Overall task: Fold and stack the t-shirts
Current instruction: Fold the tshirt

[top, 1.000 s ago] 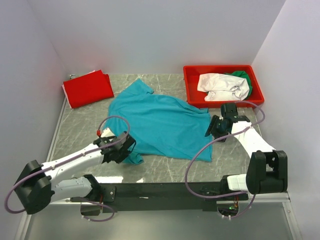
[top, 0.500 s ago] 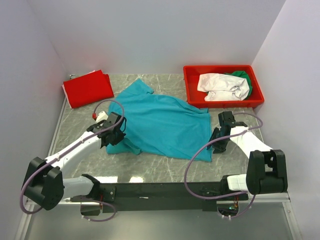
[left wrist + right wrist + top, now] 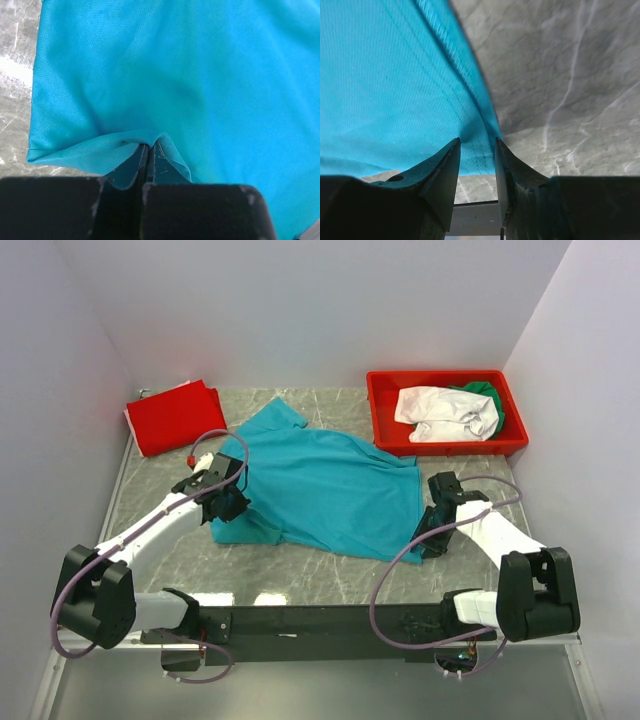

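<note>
While the left fingers (image 3: 149, 150) are clamped on a fold at the left edge of the teal t-shirt (image 3: 320, 490), the right fingers (image 3: 428, 538) stand apart, astride its near right hem corner. The shirt lies spread on the desk (image 3: 330, 580), long axis running left to right between both arms.

bright, even light; soft shadows

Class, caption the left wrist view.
Left gripper shut on a raised fold of the teal t-shirt, marble table alongside.
</note>
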Action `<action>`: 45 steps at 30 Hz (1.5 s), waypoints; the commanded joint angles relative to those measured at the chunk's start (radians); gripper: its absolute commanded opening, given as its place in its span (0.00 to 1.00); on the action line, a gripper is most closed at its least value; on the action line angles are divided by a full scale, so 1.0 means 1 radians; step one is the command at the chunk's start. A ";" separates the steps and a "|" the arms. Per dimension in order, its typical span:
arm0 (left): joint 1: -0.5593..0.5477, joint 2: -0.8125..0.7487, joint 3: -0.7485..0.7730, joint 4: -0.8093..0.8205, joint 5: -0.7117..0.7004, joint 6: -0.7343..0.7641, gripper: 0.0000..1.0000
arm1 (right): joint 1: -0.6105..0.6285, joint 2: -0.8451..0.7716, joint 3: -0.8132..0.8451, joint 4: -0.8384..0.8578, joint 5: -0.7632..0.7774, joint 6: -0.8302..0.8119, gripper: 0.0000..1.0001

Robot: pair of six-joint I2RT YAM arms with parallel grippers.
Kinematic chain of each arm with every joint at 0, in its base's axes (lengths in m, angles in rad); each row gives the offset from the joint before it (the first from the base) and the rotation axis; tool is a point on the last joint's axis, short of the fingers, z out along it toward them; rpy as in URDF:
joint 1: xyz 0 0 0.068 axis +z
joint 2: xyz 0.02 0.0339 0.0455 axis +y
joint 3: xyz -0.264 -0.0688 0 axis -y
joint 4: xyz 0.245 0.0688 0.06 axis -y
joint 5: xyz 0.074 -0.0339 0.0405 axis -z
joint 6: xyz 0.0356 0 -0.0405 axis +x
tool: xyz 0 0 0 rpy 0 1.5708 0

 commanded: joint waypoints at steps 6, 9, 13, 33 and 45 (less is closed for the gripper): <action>0.023 -0.015 0.031 0.012 0.028 0.046 0.01 | 0.083 -0.057 -0.032 -0.057 0.050 0.079 0.41; 0.025 -0.019 0.025 0.011 0.031 0.051 0.01 | 0.083 -0.054 -0.040 -0.051 0.059 0.086 0.39; 0.032 -0.030 0.020 0.008 0.034 0.051 0.01 | 0.083 -0.028 -0.043 -0.027 0.050 0.086 0.27; 0.077 -0.165 -0.018 -0.092 -0.009 0.028 0.01 | 0.079 -0.026 -0.022 -0.116 0.234 0.172 0.00; 0.080 -0.225 -0.004 -0.142 -0.013 0.091 0.01 | 0.082 -0.031 0.032 -0.123 0.152 0.103 0.00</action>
